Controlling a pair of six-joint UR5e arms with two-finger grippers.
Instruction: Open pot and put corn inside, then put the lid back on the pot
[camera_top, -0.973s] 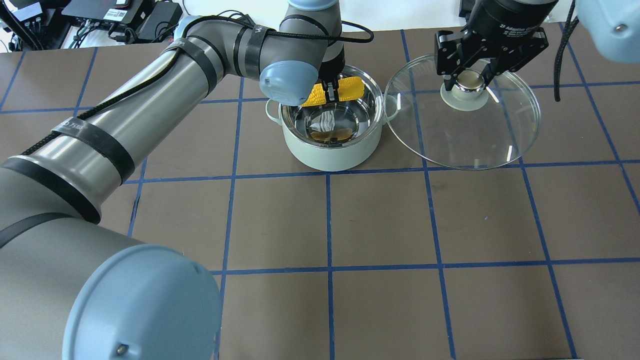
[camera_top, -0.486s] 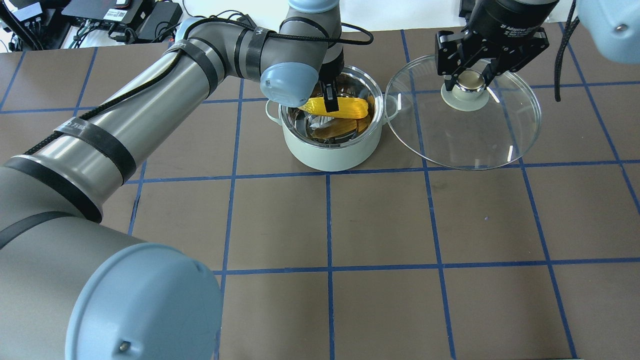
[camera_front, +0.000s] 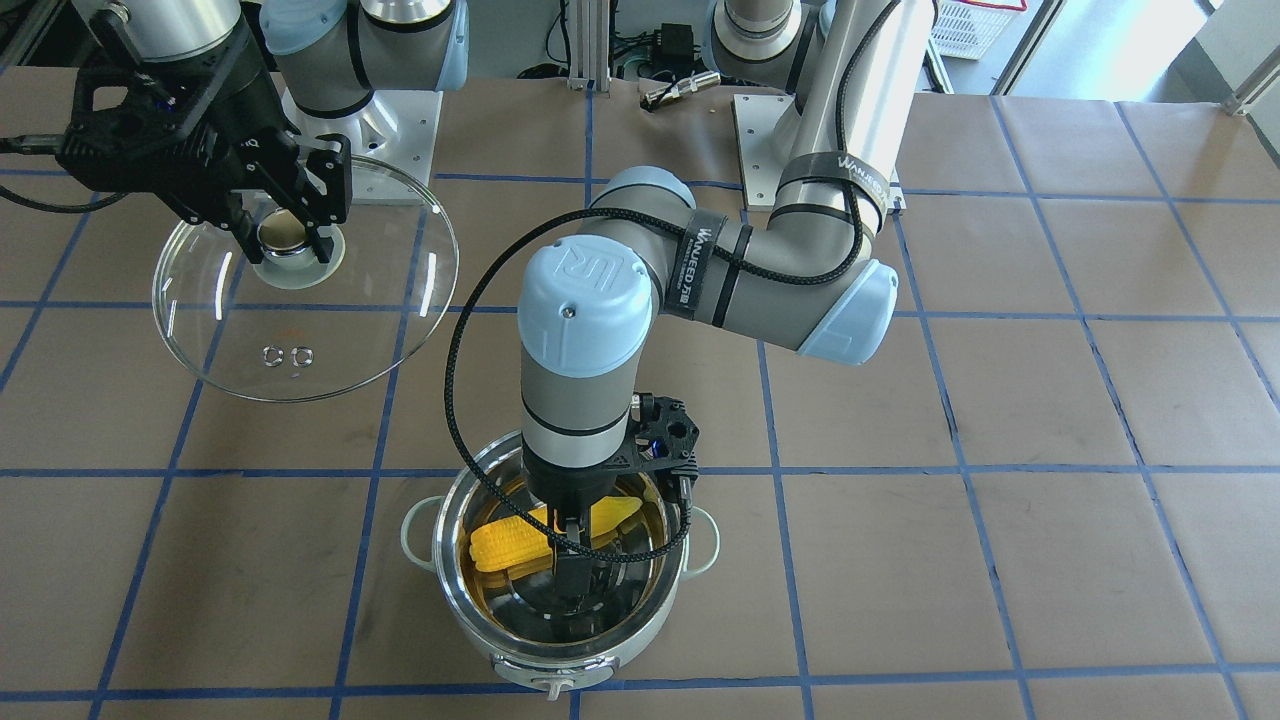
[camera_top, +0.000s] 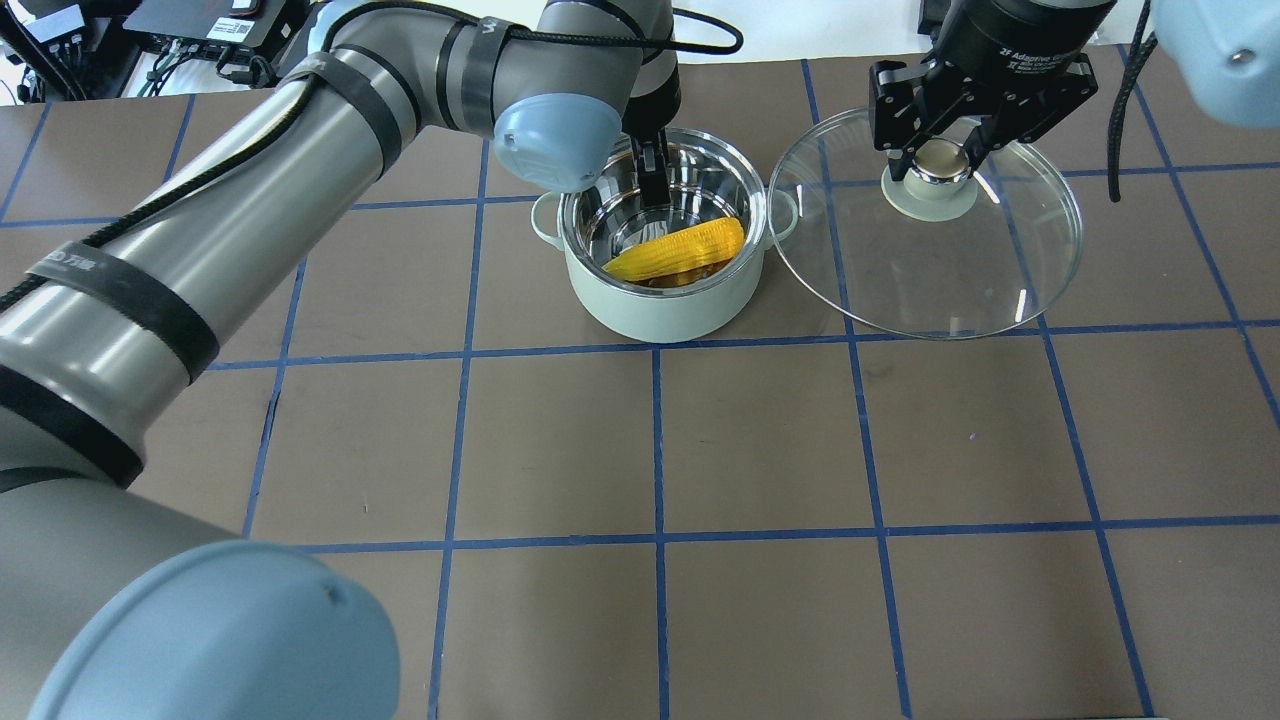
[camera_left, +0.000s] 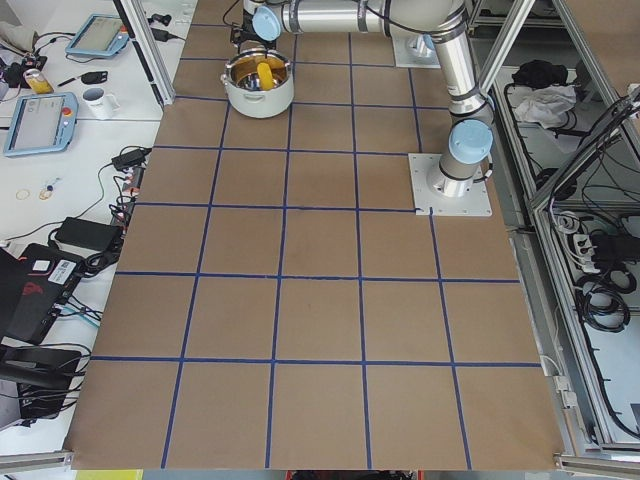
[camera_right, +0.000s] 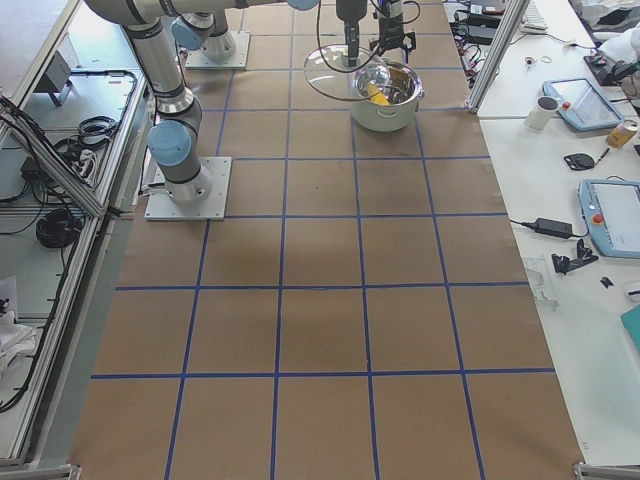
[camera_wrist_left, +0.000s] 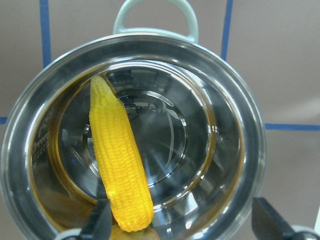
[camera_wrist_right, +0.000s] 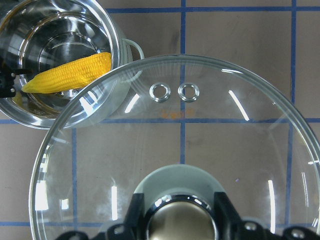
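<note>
The left hand (camera_wrist_left: 181, 226) hangs above the pot (camera_top: 662, 308) with its two fingers (camera_wrist_left: 100, 222) spread wide and nothing between them. The corn (camera_top: 680, 250) lies loose below them on the pot's steel floor, along one side. Its pointed end aims toward one loop handle (camera_wrist_left: 152, 12) and its thick end lies near the opposite wall, well below the fingertips. The pot stands uncovered on the bench (camera_top: 760, 440).

The right hand (camera_top: 938, 160) is clamped around the knob (camera_top: 938, 168) of the lid (camera_top: 930, 275), one finger on each side. The glass lid hangs from that grip beside the pot, on the robot's right. In the overhead view its rim overlaps the pot's near loop handle (camera_top: 785, 215). Its two vent rings (camera_front: 285, 356) sit on the side away from the robot.
</note>
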